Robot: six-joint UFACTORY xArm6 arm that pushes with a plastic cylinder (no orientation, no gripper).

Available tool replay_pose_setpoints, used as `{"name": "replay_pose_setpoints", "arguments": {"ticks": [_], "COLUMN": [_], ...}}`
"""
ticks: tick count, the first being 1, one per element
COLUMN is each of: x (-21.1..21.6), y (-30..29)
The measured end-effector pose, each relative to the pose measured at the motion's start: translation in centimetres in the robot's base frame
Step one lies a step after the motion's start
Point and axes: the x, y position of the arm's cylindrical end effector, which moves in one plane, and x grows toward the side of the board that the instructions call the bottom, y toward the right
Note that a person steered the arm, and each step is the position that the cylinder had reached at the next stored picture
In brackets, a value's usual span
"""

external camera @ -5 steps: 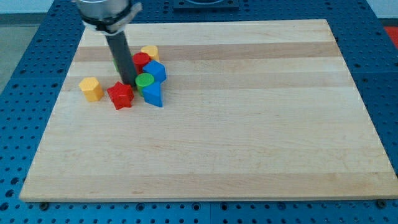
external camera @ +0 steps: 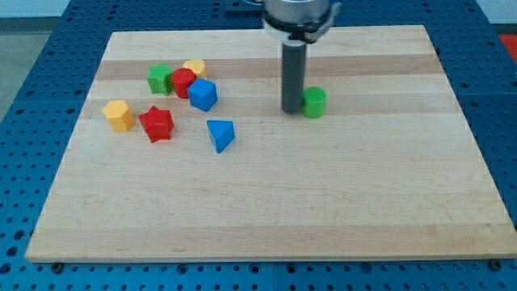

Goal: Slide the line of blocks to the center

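Observation:
My tip (external camera: 291, 110) stands on the wooden board (external camera: 339, 186), right of its middle near the view's top. A green cylinder (external camera: 314, 103) sits just to the tip's right, touching or nearly touching it. At the upper left is a cluster: a green block (external camera: 159, 78), a red cylinder (external camera: 183, 82), a yellow block (external camera: 195, 68) and a blue cube (external camera: 203, 94). A blue triangular block (external camera: 220, 134) lies apart, below the cube. A red star (external camera: 157, 124) and a yellow hexagonal block (external camera: 119, 115) sit further left.
The board lies on a blue perforated table (external camera: 32, 97). The arm's dark body (external camera: 299, 16) hangs over the board's top edge.
My tip has moved far right from the cluster, with the green cylinder now beside it near the board's middle. The blue triangular block has shifted right and down. The green block is uncovered.

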Motion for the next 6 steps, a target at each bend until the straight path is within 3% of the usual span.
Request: {"name": "replay_pose_setpoints", "arguments": {"ticks": [1,6], "x": [0.0,0.5], "y": [-0.9,-17.5]}}
